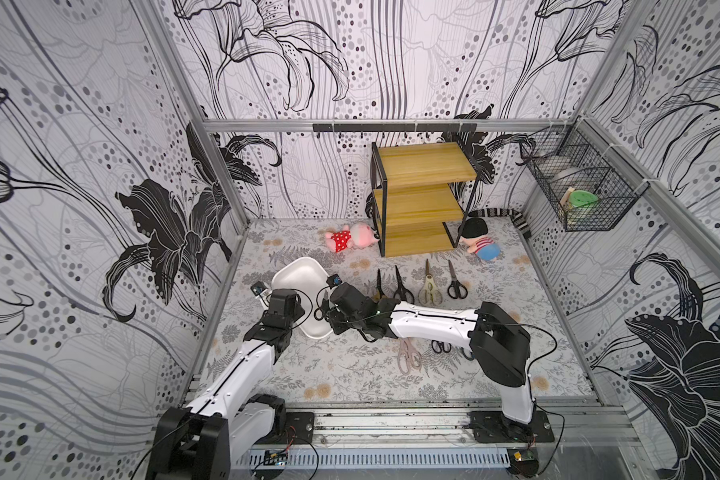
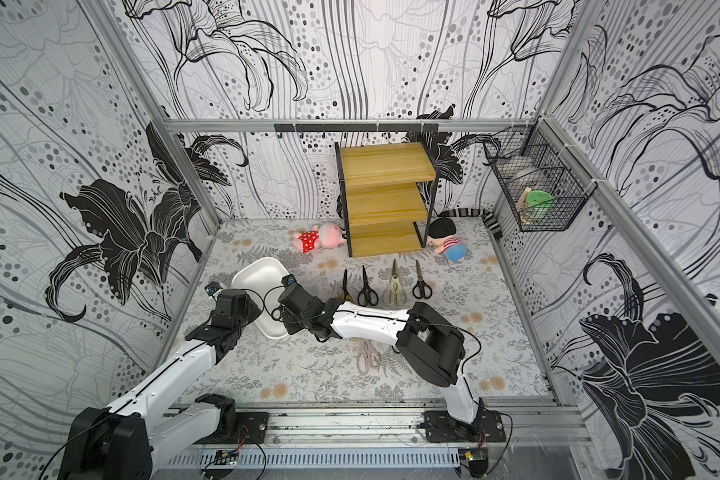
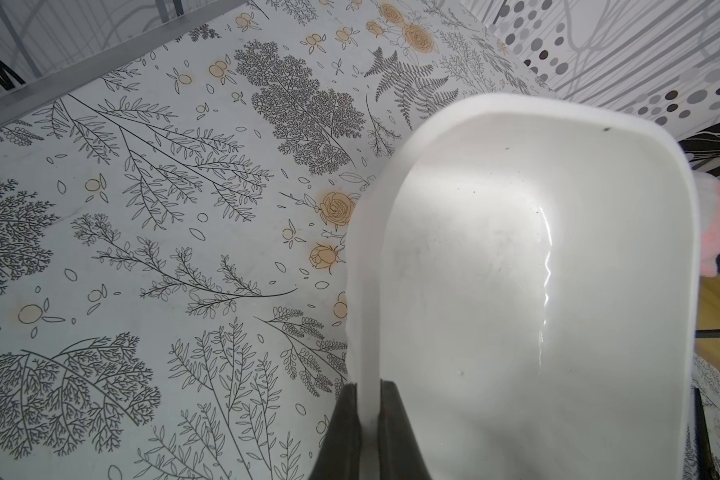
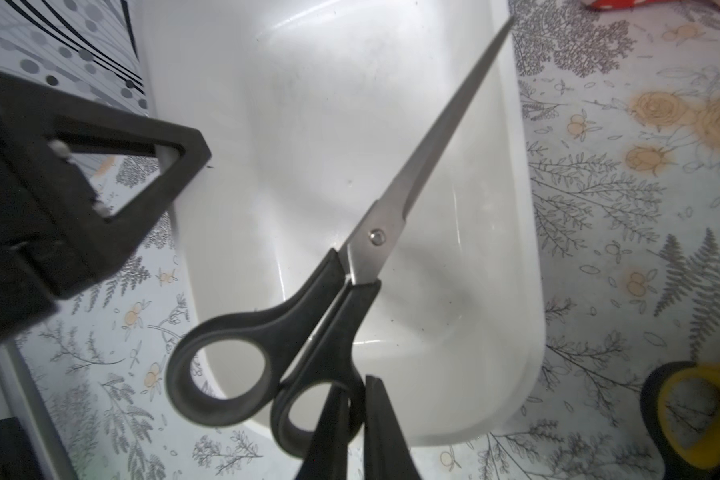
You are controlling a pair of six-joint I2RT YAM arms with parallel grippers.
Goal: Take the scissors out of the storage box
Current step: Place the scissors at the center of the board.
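Right gripper (image 4: 352, 395), nearly closed, pinches the black scissors (image 4: 341, 278) by one handle loop.

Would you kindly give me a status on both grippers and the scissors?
Left gripper shut on storage box rim. Right gripper shut on black scissors, held over the box. Box otherwise empty. No obstruction seen.

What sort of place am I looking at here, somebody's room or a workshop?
Most likely a robot practice booth, not a home: two robot arms are bolted to a metal rail, patterned panel walls close in a small table, and scissors, plush toys and a wooden shelf look like props.
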